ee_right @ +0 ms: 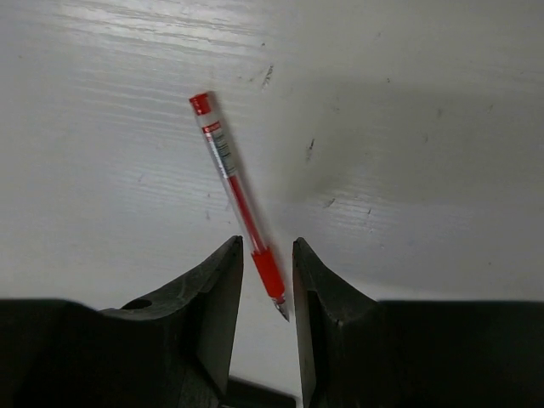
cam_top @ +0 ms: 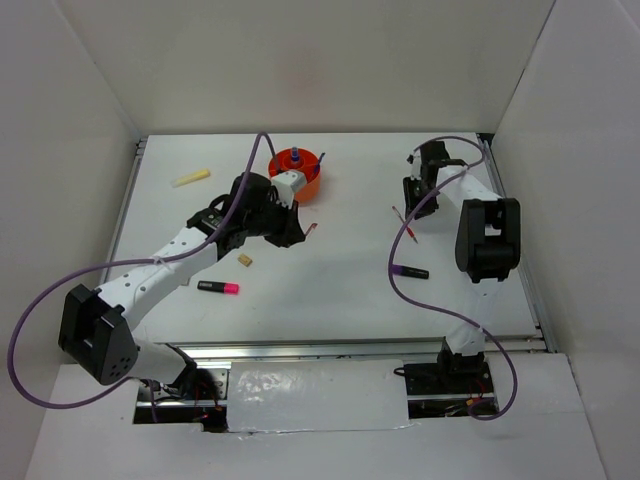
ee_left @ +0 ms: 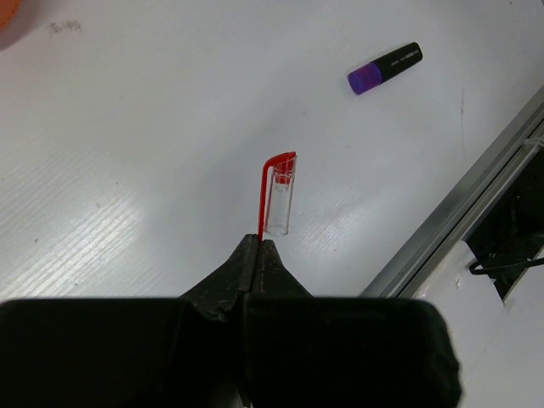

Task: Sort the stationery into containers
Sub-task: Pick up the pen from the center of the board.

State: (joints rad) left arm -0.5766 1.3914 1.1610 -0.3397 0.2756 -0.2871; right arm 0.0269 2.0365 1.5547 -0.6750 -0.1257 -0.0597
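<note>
The left end effector (ee_left: 257, 242) is pinched shut on the red clip of a clear plastic cap (ee_left: 279, 200) near the round orange pot (cam_top: 312, 180), while the right end effector (ee_right: 266, 246) stands open astride a slim red pen (ee_right: 229, 166) on the ribbed white table (ee_right: 408, 127).

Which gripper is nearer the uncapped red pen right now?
Right. The right gripper straddles the red pen at its tip end, jaws apart. The left gripper is across the table near the orange pot, pinching a clear red-clipped cap.
</note>
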